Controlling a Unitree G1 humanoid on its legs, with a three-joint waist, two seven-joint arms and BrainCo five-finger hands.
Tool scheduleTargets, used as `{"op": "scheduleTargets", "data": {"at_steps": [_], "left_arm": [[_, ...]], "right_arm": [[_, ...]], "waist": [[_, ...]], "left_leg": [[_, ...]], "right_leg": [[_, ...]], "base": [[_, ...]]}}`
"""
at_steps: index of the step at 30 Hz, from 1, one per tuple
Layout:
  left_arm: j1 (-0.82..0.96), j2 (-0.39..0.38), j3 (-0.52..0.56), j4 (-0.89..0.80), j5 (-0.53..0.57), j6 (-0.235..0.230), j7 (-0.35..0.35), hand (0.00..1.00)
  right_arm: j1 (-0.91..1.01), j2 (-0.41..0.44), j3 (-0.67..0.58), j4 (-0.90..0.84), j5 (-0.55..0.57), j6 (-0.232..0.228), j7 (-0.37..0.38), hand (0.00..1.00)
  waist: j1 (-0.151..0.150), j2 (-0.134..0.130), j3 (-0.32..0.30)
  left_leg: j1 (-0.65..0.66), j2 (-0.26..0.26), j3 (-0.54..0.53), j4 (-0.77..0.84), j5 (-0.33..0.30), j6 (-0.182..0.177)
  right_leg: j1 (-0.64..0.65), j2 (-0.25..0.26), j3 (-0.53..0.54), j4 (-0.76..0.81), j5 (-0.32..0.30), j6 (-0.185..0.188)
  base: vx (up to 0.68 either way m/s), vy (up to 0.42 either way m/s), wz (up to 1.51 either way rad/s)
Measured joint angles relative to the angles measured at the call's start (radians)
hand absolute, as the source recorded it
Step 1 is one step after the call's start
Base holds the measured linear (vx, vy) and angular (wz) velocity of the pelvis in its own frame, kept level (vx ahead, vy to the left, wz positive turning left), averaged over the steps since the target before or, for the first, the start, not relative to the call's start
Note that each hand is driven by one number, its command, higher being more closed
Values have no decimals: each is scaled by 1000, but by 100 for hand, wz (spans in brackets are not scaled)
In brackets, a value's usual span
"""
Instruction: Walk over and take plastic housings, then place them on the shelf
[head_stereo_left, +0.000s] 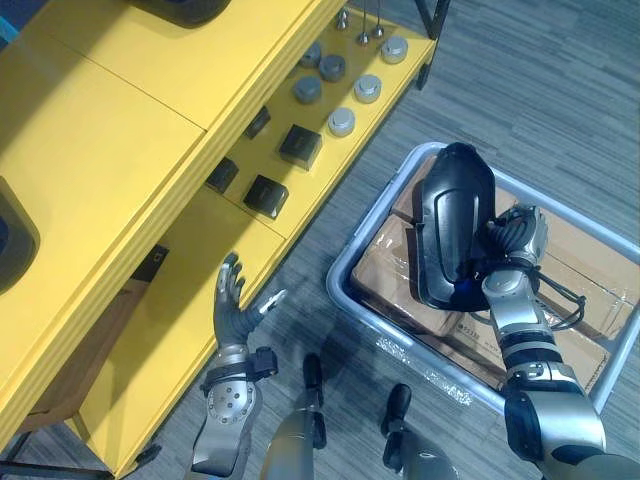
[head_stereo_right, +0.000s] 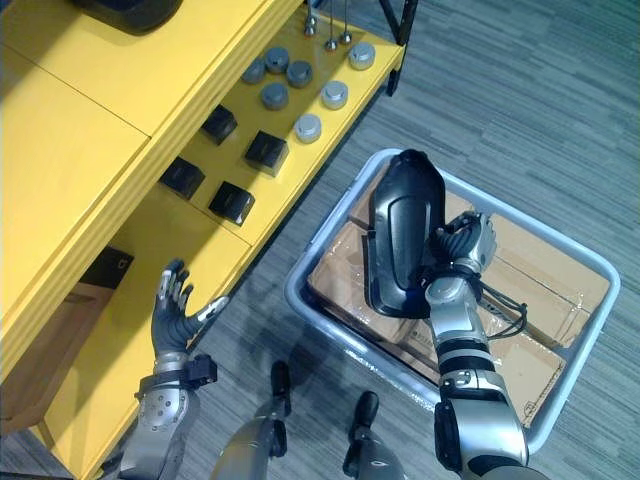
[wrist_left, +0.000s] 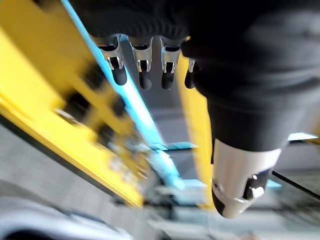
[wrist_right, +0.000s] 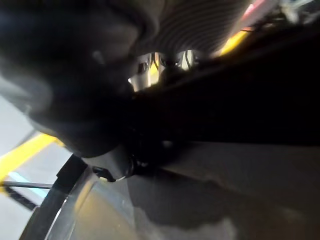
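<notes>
A long yellow shelf unit (head_stereo_left: 120, 130) of flat boards runs along the robot's left, its top board above a lower board (head_stereo_left: 185, 300) that juts out towards the floor. The floor is grey striped carpet (head_stereo_left: 540, 90). On it, just beside the shelf's front edge, stands a pale grey rectangular plastic crate (head_stereo_left: 338, 280), packed with brown cardboard boxes (head_stereo_left: 385, 262).

A black plastic housing (head_stereo_left: 452, 225), a long rounded shell with a glossy raised panel, stands on end over the crate and above the boxes, nearer the crate's shelf-side half. The right hand (head_stereo_left: 515, 240) is against the housing's right edge with its fingers curled round that edge, holding it up.

The left hand (head_stereo_left: 232, 300) hangs over the front edge of the lower board, holding nothing, its fingers straight and spread and its thumb out to the side; the left wrist view shows the fingers (wrist_left: 145, 75) straight in a row.

Farther along the lower board lie four black square blocks (head_stereo_left: 300, 146), then a cluster of grey round discs (head_stereo_left: 342, 121), and at the far end a few small metal cone-shaped pieces (head_stereo_left: 362, 36). A dark rounded object (head_stereo_left: 185, 10) sits on the top board at the far end.
</notes>
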Motion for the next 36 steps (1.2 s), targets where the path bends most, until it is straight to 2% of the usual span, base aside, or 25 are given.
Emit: {"op": "scheduleTargets", "data": {"at_steps": [2,5,7,9,11,13,15,17,20,24,27,30,31,36], "left_arm": [[-62,5,-63,39,-81,-4,-30,0],[-145,36,-167,120,-315,-4,-112,0],[-195,43,-238,200,-473,5,-167,0],[-222,43,-259,245,-548,14,-173,0],[-262,43,-291,319,-658,29,-186,0],[-289,45,-309,361,-708,38,-188,0],[-306,42,-334,413,-775,54,-194,0],[-310,42,-350,436,-802,64,-194,0],[-319,36,-372,468,-802,78,-184,0],[-345,24,-409,521,-802,88,-165,0],[-349,-5,-408,554,-826,96,-142,0],[-349,-8,-403,555,-898,95,-131,0],[-349,-8,-402,555,-925,91,-119,100],[-343,-27,-391,555,-1019,66,-92,100]], "right_arm": [[19,2,29,-19,-8,1,6,100],[24,21,83,-43,-32,1,29,100],[65,43,113,-108,-63,1,38,100],[75,62,124,-143,-73,1,38,100],[97,82,154,-204,-94,1,37,100],[101,97,167,-239,-96,1,36,100],[149,118,204,-328,-101,1,34,100],[187,130,213,-384,-112,1,34,100],[247,135,249,-462,-129,1,34,100],[337,157,322,-606,-137,-3,35,100],[401,203,356,-677,-133,-25,19,100],[467,211,382,-746,-107,-52,10,100],[491,214,395,-775,-93,-71,5,100],[536,205,436,-823,-51,-138,-4,100]], "waist": [[-2,-1,-23],[-23,-2,-55],[-33,-3,-112],[-47,-8,-122],[-63,-22,-175],[-69,-28,-184],[-79,-33,-232],[-87,-34,-248],[-94,-39,-288],[-100,-49,-312],[-109,-54,-333],[-111,-65,-344],[-113,-67,-352],[-120,-78,-371]], "left_leg": [[16,-1,0,-24,14,-1],[60,-3,2,-73,35,-4],[99,-2,11,-125,55,-8],[132,0,14,-144,60,-12],[143,5,31,-144,60,-13],[166,9,40,-144,57,-17],[176,17,59,-145,55,-20],[198,22,59,-145,53,-22],[203,29,63,-149,50,-29],[215,34,82,-149,49,-31],[215,32,87,-149,49,-31],[232,30,91,-149,49,-31],[235,30,96,-149,48,-32],[244,32,111,-150,42,-39]], "right_leg": [[6,0,-2,-1,0,1],[30,2,-2,-6,0,1],[45,7,2,-20,1,2],[75,11,3,-32,1,2],[86,18,12,-46,4,-2],[105,23,25,-55,8,-3],[113,32,35,-71,15,-7],[140,37,36,-87,21,-8],[145,45,40,-94,25,-11],[169,55,57,-145,57,-12],[177,56,61,-169,72,-11],[195,56,61,-174,75,-10],[196,56,63,-174,75,-10],[207,58,85,-204,91,-10]], "base": [[6,-6,2],[1,-3,-1],[38,-17,-8],[23,-23,-7],[3,-21,-13],[-12,-21,-20],[-32,-17,-22],[-31,-15,-6],[-57,-3,-7],[-57,16,-13],[-34,36,-6],[-16,22,-2],[-30,26,-6],[-47,27,-11]]}}
